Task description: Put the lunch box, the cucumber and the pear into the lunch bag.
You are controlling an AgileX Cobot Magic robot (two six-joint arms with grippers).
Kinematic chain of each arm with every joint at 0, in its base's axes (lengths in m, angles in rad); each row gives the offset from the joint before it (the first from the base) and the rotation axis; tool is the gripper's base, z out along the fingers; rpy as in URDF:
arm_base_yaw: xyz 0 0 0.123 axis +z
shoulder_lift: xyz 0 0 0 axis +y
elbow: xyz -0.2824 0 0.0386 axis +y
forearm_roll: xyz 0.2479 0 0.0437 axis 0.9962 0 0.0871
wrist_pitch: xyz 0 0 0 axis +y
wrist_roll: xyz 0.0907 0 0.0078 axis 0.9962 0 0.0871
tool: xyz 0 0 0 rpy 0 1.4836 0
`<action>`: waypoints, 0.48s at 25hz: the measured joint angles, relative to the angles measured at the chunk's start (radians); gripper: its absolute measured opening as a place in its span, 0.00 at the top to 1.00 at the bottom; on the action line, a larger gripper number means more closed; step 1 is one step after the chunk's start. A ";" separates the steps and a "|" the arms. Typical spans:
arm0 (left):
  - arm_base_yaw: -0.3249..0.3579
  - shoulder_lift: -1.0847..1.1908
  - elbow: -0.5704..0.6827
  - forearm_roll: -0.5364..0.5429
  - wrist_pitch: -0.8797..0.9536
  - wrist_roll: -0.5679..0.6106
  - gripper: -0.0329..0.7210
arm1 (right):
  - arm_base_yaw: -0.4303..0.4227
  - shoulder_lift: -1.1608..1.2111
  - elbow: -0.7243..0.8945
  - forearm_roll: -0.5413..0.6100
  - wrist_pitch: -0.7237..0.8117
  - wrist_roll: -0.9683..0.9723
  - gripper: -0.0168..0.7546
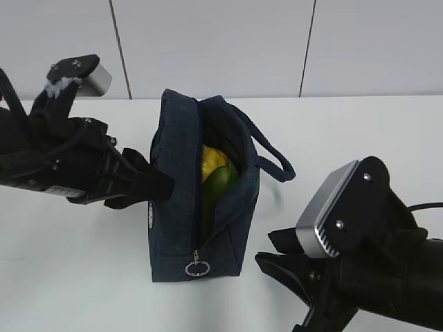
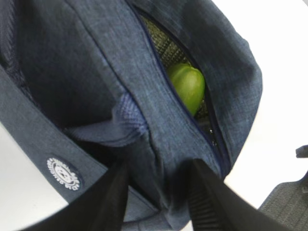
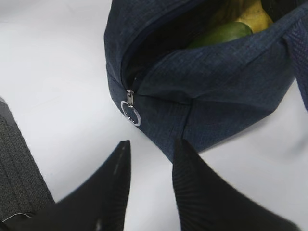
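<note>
The lunch bag (image 1: 201,207) stands in the middle of the white table (image 1: 360,138). It is dark blue and its zipper is open along the top. The round metal ring (image 1: 196,268) of the zipper hangs low on the near end. A loop handle (image 1: 273,158) sticks out to the right.

Inside the bag you can see the yellow pear (image 1: 213,161). The green cucumber (image 1: 219,188) lies right next to it, touching it. I cannot see the lunch box.

The left gripper (image 2: 159,192) is pressed up against the left side of the bag. Its two black fingers (image 2: 108,202) are partly apart, and bag cloth sits between them. I cannot tell if they are pinching it.

The right gripper (image 3: 150,180) sits near the ring end of the bag. Its fingers (image 3: 113,187) are partly apart with only table between them. It holds nothing.
</note>
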 joint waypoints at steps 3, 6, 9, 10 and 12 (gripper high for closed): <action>0.000 0.016 0.000 -0.021 0.011 0.000 0.64 | 0.000 0.000 0.000 -0.031 0.000 0.033 0.66; 0.000 0.025 0.000 -0.029 0.014 0.000 0.65 | 0.000 0.000 0.000 -0.038 0.000 0.042 0.66; 0.000 0.030 0.000 -0.033 0.014 0.000 0.67 | 0.000 0.000 0.000 -0.039 0.000 0.049 0.66; 0.000 0.030 0.000 -0.034 0.014 0.000 0.69 | 0.000 0.000 0.000 -0.039 0.000 0.050 0.66; 0.000 0.030 0.000 -0.034 0.015 0.000 0.76 | 0.000 0.000 0.000 -0.040 0.000 0.055 0.66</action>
